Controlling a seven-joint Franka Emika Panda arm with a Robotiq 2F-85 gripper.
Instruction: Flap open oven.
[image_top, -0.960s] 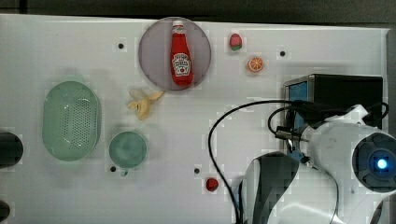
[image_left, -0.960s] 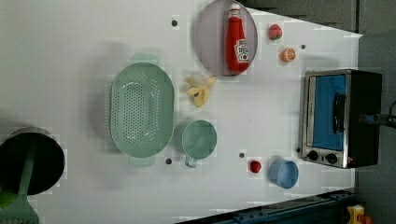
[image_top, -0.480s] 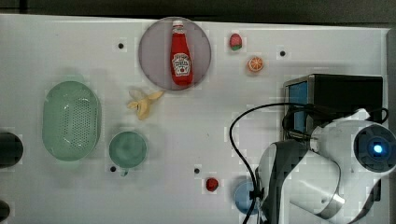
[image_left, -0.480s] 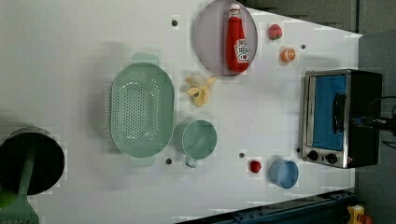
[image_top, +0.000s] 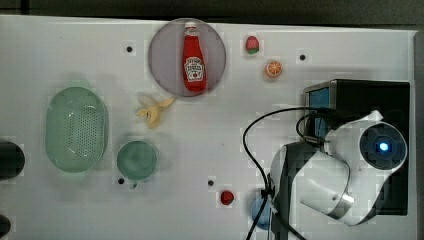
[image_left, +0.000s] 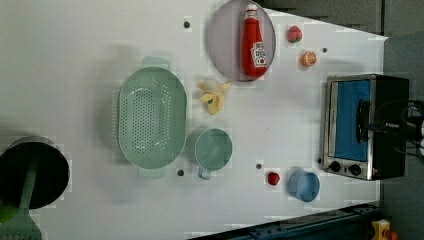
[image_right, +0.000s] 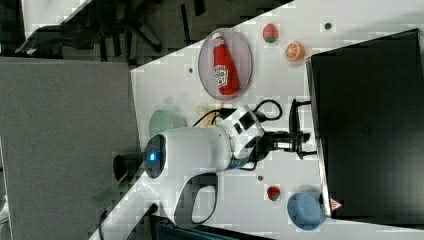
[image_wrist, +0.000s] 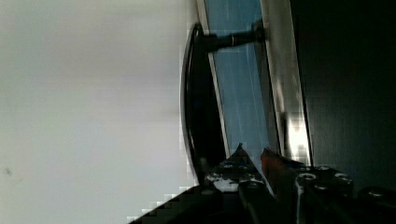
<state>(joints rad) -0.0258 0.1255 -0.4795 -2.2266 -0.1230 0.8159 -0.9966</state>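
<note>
The fingers (image_right: 299, 135), nearly closed, have moved in against the handle (image_left: 362, 121) of the oven (image_left: 367, 125) at the left view's right desk (image_left: 75, 60) edge, so pulling its shut door down looks next.

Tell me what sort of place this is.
Probably a robot lab's mock kitchen: a white table with fixing holes, a toaster oven, a ketchup bottle on a plate, a colander.

Ketchup bottle (image_top: 194, 59) on plate (image_top: 162, 56).
</note>
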